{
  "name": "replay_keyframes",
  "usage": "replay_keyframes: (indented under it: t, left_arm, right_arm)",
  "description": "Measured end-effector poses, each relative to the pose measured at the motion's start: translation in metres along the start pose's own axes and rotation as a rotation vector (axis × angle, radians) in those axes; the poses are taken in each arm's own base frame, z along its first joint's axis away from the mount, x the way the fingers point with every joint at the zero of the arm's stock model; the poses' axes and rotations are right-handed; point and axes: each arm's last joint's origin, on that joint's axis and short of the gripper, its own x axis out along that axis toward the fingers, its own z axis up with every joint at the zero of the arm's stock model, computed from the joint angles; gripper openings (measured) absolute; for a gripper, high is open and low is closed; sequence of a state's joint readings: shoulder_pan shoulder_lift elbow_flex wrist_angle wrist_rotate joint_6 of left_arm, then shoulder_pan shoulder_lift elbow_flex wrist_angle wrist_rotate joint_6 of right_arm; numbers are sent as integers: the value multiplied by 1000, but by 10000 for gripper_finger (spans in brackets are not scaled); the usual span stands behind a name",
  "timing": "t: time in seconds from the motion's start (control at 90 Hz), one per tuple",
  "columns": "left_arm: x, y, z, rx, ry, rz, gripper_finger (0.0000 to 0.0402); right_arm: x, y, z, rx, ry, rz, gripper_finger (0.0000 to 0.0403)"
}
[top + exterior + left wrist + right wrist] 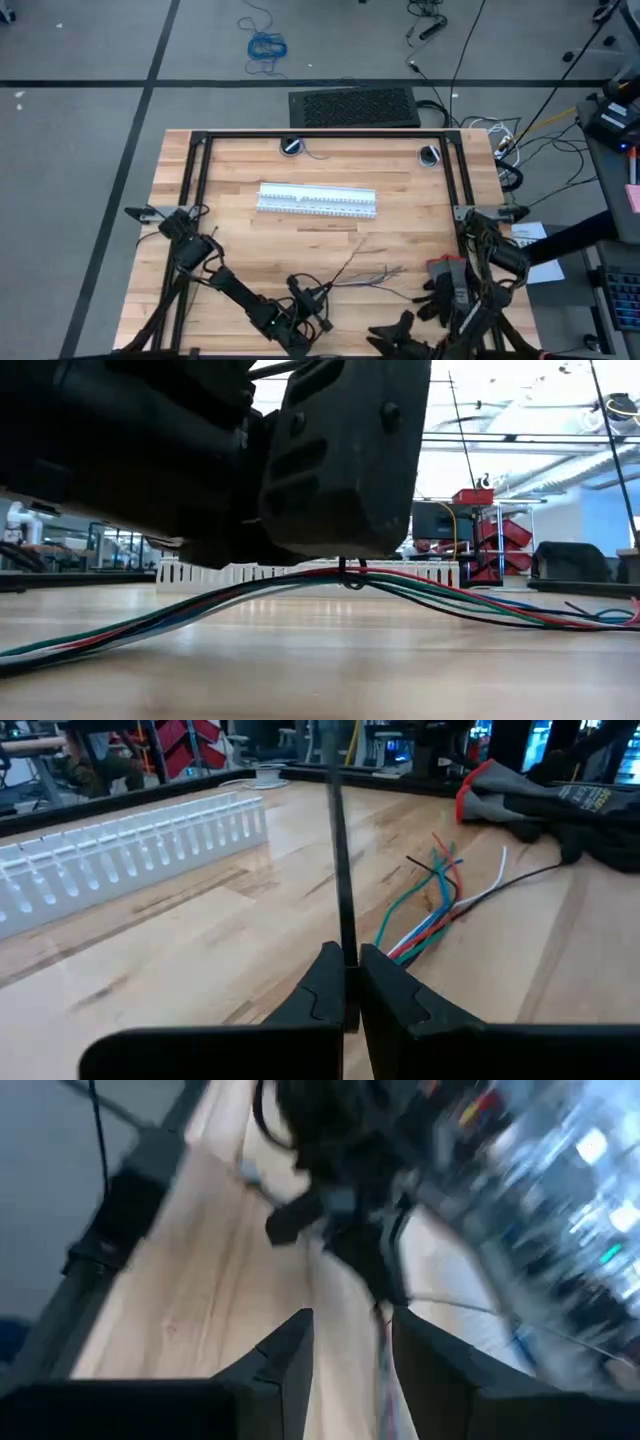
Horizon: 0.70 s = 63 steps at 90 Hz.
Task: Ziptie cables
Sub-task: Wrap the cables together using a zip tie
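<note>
While the left pincer clamps a thin dark plastic ziptie pointing far, the multicoloured thin-wire cables lie just right on the bench; right pincer wide, farther off.

floor: grey, dark seams | blue coiled cable | red bins | bright ceiling lights

The left arm reaches in low from the near left side, its left gripper at the near middle of the table with fingers pinched together on a thin dark ziptie. The right arm is folded at the near right edge; the right gripper holds its fingers apart, gripping nothing.
</note>
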State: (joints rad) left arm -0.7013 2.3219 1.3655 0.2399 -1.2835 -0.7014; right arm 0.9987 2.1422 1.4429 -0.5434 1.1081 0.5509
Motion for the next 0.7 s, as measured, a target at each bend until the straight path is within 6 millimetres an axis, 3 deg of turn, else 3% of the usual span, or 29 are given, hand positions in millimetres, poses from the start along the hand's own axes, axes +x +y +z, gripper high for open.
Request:
replay_keyframes:
  t: [0.122,0.411,0.7]
  left_arm:
    - [0,-1,1,-14,-4,-3,15]
    - [-3,-2,0,-13,0,-14,15]
    - [-8,-3,0,-10,0,-24,15]
  right_arm:
    - [39,-15,3,70,171,106,125]
    - [84,-42,7,10,206,35,125]
    - [112,-54,-8,55,275,98,125]
